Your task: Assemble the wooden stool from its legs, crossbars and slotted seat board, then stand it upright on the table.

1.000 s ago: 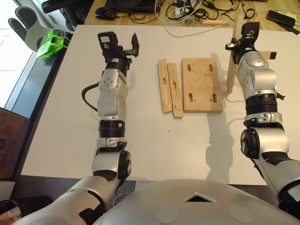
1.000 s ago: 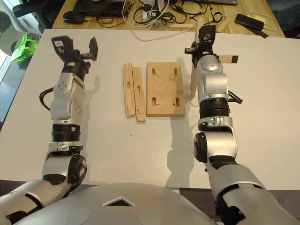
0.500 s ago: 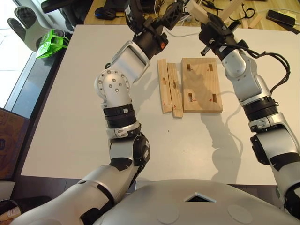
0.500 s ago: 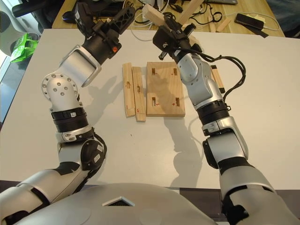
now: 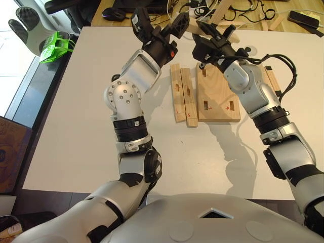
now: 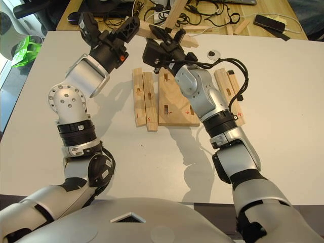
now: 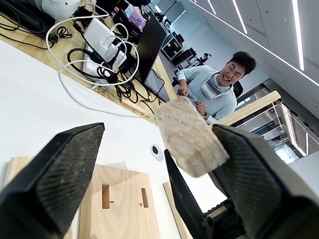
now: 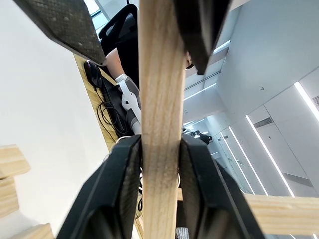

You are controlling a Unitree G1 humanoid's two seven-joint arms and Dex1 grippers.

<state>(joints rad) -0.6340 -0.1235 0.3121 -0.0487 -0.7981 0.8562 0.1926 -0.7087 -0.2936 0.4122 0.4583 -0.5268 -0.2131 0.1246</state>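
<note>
The slotted seat board (image 5: pixel 217 93) lies flat on the white table, with two slotted wooden bars (image 5: pixel 183 96) side by side on its left. Two more bars (image 6: pixel 229 91) lie to its right. Above the board's far edge my right gripper (image 6: pixel 164 43) is shut on a joined wooden leg-and-crossbar piece (image 6: pixel 177 12); in the right wrist view the stick (image 8: pixel 159 119) sits clamped between the pads (image 8: pixel 119 189). My left gripper (image 5: pixel 161 25) is open, and the piece's cut end (image 7: pixel 189 134) lies between its fingers (image 7: pixel 55 174) without touching them.
A wooden desk with cables (image 5: pixel 152 12) and loose sticks runs along the table's far edge. A small white round thing (image 6: pixel 211 54) lies behind the board. A green bag (image 5: pixel 55 45) sits off the table's left side.
My right gripper has carried the wooden piece leftward, over the board's far end. My left gripper stays raised and open, and the piece's end now sits between its fingers.
</note>
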